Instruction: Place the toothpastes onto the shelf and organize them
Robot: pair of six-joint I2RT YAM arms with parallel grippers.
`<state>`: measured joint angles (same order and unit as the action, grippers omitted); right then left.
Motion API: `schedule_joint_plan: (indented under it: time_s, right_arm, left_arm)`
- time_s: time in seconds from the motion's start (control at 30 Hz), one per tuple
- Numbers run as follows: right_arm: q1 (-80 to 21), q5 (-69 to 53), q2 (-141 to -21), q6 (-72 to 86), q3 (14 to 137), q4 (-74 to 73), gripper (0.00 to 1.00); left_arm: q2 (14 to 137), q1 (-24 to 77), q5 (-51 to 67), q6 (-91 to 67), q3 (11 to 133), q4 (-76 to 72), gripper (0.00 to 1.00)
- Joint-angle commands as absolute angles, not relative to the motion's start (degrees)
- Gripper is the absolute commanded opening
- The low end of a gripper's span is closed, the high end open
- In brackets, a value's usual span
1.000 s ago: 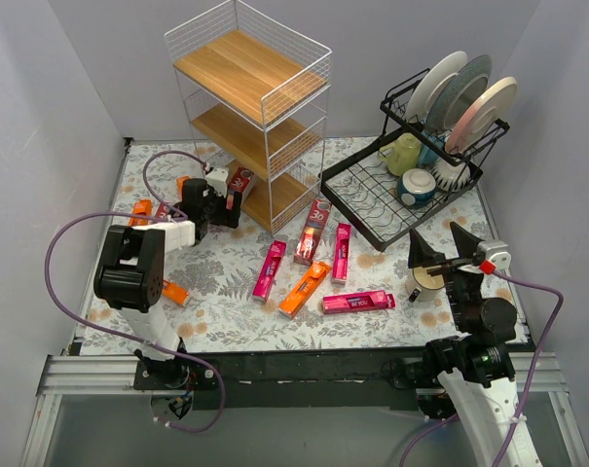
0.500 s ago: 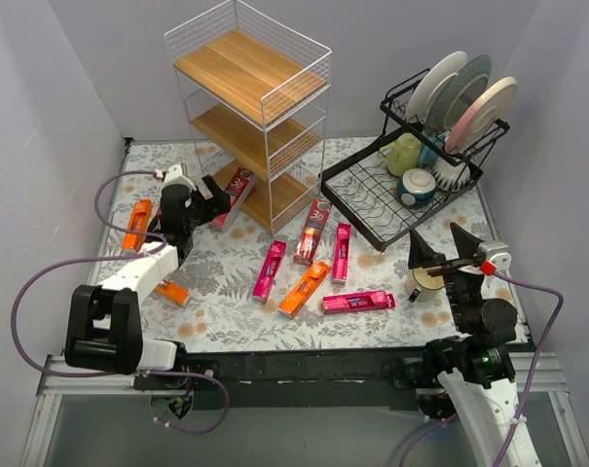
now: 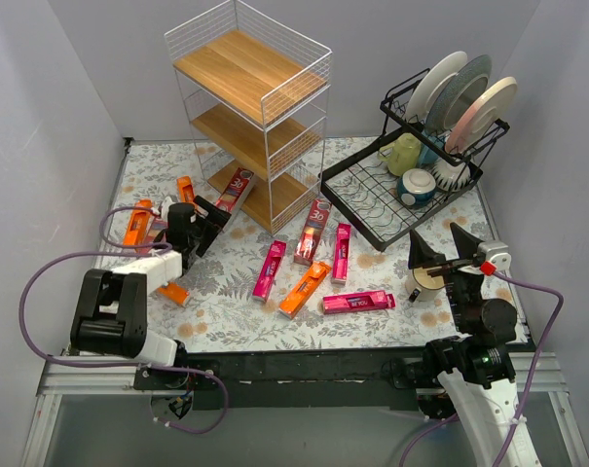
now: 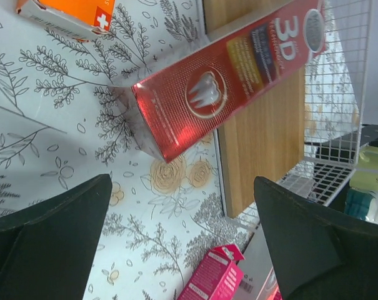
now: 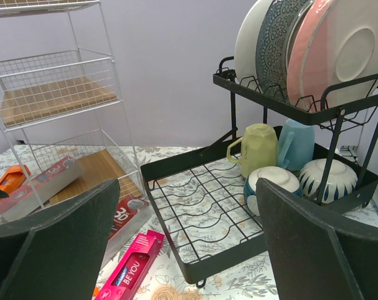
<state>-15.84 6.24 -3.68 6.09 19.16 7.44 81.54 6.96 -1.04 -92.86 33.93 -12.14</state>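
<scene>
Seen from above, the left gripper sits at the left of the table. The dark red box lies just beyond it, toward the far right. The box's long axis runs along that same line: its far end rests on the bottom board of the shelf and its near end sticks out over the tablecloth. The left arm is much the nearer. The right gripper hangs near the right edge, well apart from every box. I count ten toothpastes: four orange boxes, three pink boxes and three dark red. The arm may hide more.

In the left wrist view the fingers are spread wide with nothing between them. The 3D-printed box lies slantwise straight ahead, untouched.

The right wrist view shows that pincer's fingers just as wide apart and empty. They face the black dish rack, which holds at least four plates.
</scene>
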Motion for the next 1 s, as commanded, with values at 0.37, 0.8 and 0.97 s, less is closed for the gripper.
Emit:
schedule_joint_plan:
  time_s: [0.37,0.8,0.97]
  right_arm:
    - [-16.1,7.6,-4.7,6.2,20.1,8.9,0.99]
    - [-16.1,7.5,-5.1,5.9,20.3,8.6,0.99]
    - [-16.2,6.9,-4.9,6.0,20.0,9.0,0.99]
  left_arm:
    - [94.0,6.2,1.7,-95.4,46.7,-16.2,0.94]
    - [95.5,5.4,5.7,-97.0,44.4,-25.3,0.94]
    - [92.7,3.0,6.6,-101.6,36.5,-34.6,0.94]
